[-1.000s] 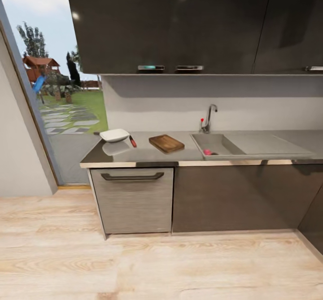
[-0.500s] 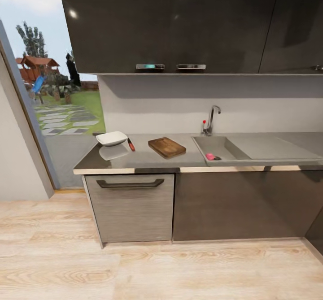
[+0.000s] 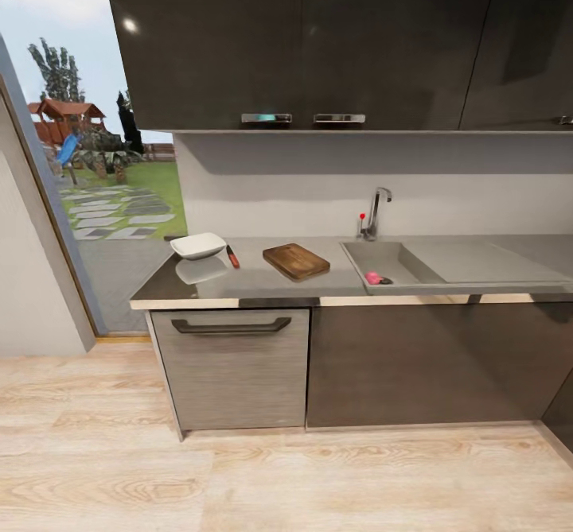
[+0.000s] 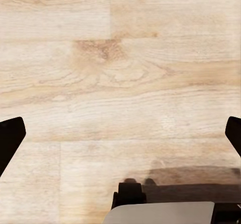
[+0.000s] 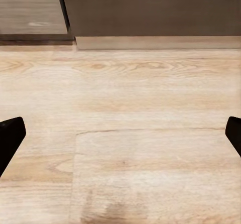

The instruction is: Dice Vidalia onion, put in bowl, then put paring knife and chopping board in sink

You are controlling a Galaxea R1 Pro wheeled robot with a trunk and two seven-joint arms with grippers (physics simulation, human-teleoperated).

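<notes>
From the head camera, the worktop point(image 3: 263, 285) runs along a pale grey wall under dark glossy wall cabinets point(image 3: 318, 39). Near its left end sits the white bowl point(image 3: 199, 245), with the red-handled paring knife point(image 3: 232, 257) just beside it on the side toward the sink. The chopping board point(image 3: 296, 261) lies flat and slightly skewed between the knife and the sink point(image 3: 390, 258). In the basin, close to its front wall, rests a small pink object, the onion point(image 3: 372, 277), next to the dark drain point(image 3: 385, 281). The chrome tap point(image 3: 376, 212) stands at the basin's back edge, and the drainboard wing point(image 3: 477, 258) stretches toward the worktop's right end. Below are a grey drawer front with a dark handle point(image 3: 232, 325) and dark cabinet doors. Pale wood flooring point(image 3: 278, 476) lies in front; at the left, a glazed opening point(image 3: 103, 182) looks onto a garden.

The left wrist camera looks down at the wood floor point(image 4: 120, 83); the left end effector point(image 4: 120, 133) is released, its dark fingertips point(image 4: 9, 138) spread wide apart.

The right wrist camera shows floorboards point(image 5: 120, 148) meeting the cabinet plinth point(image 5: 150, 42); the right end effector point(image 5: 120, 133) is likewise released, fingertips point(image 5: 10, 136) wide apart.
</notes>
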